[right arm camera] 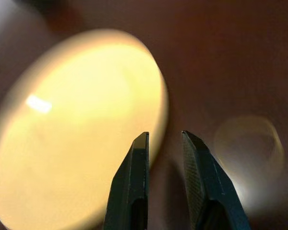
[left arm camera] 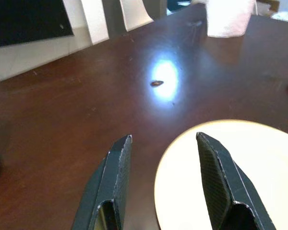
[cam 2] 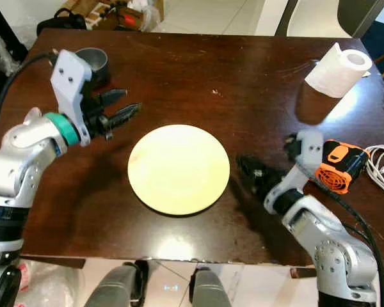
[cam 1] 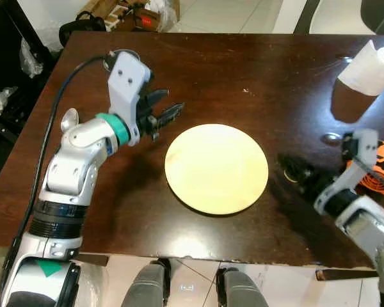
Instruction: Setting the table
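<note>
Centrally on the dark wooden table point(cam 1: 243, 64) lies a pale yellow plate point(cam 1: 216, 167). At its 10 o'clock the left gripper point(cam 1: 166, 112) hovers, fingers spread wide and empty. At 3 o'clock the right gripper point(cam 2: 248, 167) sits low, fingers narrowly parted, holding nothing.

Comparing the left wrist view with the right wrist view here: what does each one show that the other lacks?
Left wrist view: the white paper roll at the table's far side, a small dark speck beside a light glare, and pale chairs beyond the table. Right wrist view: the full loop of a thin yellowish rubber band on the wood. Both: the pale yellow plate on the dark brown table, with that arm's own black fingers parted and holding nothing.
</note>
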`<state>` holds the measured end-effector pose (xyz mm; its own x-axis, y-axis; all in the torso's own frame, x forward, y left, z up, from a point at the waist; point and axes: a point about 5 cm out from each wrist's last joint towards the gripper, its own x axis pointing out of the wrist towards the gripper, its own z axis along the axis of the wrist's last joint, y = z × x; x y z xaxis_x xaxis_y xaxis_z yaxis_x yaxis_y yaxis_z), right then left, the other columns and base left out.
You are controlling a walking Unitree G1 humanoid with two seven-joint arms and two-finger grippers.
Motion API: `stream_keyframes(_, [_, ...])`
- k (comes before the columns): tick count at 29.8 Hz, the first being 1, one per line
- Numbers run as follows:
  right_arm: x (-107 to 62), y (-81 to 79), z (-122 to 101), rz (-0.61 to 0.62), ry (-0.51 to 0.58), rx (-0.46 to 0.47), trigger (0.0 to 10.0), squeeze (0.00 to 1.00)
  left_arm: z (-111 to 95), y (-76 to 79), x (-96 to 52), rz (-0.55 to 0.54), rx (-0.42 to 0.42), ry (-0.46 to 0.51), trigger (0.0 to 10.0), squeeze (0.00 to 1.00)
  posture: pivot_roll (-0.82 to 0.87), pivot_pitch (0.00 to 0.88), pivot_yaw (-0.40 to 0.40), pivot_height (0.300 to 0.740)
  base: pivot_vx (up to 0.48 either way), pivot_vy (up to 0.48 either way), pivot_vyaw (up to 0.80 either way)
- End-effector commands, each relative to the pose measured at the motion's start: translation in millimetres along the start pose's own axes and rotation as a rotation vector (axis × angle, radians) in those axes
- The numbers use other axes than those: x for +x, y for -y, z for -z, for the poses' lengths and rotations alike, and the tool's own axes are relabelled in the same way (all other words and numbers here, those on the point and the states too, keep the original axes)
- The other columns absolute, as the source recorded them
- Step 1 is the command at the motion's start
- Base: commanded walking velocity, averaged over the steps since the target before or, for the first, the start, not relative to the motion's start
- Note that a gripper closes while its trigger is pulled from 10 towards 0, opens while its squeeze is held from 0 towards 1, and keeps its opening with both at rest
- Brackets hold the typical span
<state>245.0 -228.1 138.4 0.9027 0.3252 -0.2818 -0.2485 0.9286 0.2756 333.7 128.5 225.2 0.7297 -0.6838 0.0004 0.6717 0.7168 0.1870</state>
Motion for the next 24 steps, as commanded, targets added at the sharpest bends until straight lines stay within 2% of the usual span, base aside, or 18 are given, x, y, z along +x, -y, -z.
stream_keyframes(1, [-1.4, 11.5, 11, 0.067, -0.043, -0.055, 10.0, 0.00, 11, 3.0, -1.8, 0.018, -0.017, -0.047, 10.0, 0.00, 0.00, 0.049, 0.089, 0.740, 0.000, 0.000, 0.00])
stream_keyframes(3, [-2.3, 14.9, 11, 0.086, -0.033, -0.060, 10.0, 0.00, 13, 3.5, -2.1, 0.020, -0.021, -0.051, 10.0, 0.00, 0.00, 0.049, 0.089, 0.740, 0.000, 0.000, 0.00])
stream_keyframes(4, [-4.0, 19.6, 5, 0.121, 0.006, -0.060, 10.0, 0.00, 15, 3.2, -2.9, 0.021, -0.037, -0.062, 10.0, 0.00, 0.00, 0.049, 0.089, 0.740, 0.000, 0.000, 0.00])
stream_keyframes(5, [-8.4, 22.4, -14, 0.181, 0.125, -0.125, 10.0, 0.00, 24, 2.4, -7.2, 0.056, -0.088, -0.110, 10.0, 0.00, 0.00, 0.046, 0.099, 0.740, 0.000, 0.000, 0.00])
stream_keyframes(6, [-8.4, 22.4, -14, 0.181, 0.125, -0.125, 10.0, 0.00, 24, 2.4, -7.2, 0.056, -0.088, -0.110, 10.0, 0.00, 0.00, 0.046, 0.099, 0.740, 0.000, 0.000, 0.00])
stream_keyframes(7, [-18.0, 12.3, -47, 0.198, 0.359, -0.205, 10.0, 0.00, 38, 1.6, -17.3, 0.145, -0.184, -0.196, 10.0, 0.00, 0.00, 0.044, 0.109, 0.740, 0.000, 0.000, 0.00])
stream_keyframes(8, [-21.1, 6.4, -55, 0.186, 0.426, -0.217, 10.0, 0.00, 42, 1.3, -20.8, 0.175, -0.209, -0.219, 10.0, 0.00, -0.01, 0.044, 0.111, 0.740, 0.000, 0.000, 0.00])
stream_keyframes(9, [-21.1, 6.4, -55, 0.186, 0.426, -0.217, 10.0, 0.00, 42, 1.3, -20.8, 0.175, -0.209, -0.219, 10.0, 0.00, -0.01, 0.044, 0.111, 0.740, 0.000, 0.000, 0.00])
stream_keyframes(11, [-21.8, -9.6, -65, 0.132, 0.514, -0.228, 10.0, 0.00, 46, 0.8, -25.5, 0.247, -0.252, -0.244, 10.0, 0.00, -0.01, 0.043, 0.119, 0.740, 0.000, 0.000, 0.00])
stream_keyframes(15, [-20.0, -19.4, -67, 0.099, 0.552, -0.235, 10.0, 0.00, 49, -0.4, -24.9, 0.271, -0.294, -0.255, 10.0, 0.00, -0.01, 0.043, 0.120, 0.740, 0.000, 0.000, 0.00])
stream_keyframes(17, [-12.1, -27.1, -62, 0.072, 0.561, -0.217, 10.0, 0.00, 66, 1.9, -17.9, 0.236, -0.318, -0.302, 10.0, 0.00, -0.01, 0.038, 0.126, 0.740, 0.000, 0.000, 0.00])
stream_keyframes(21, [-1.1, -30.0, -49, 0.070, 0.540, -0.206, 10.0, 0.00, 82, 11.6, -10.5, 0.211, -0.313, -0.352, 10.0, 0.00, -0.02, 0.039, 0.129, 0.740, 0.000, 0.000, 0.00])
stream_keyframes(24, [0.2, -29.7, -47, 0.076, 0.538, -0.207, 10.0, 0.00, 83, 13.1, -9.7, 0.210, -0.315, -0.356, 10.0, 0.00, -0.02, 0.039, 0.129, 0.740, 0.000, 0.000, 0.00])
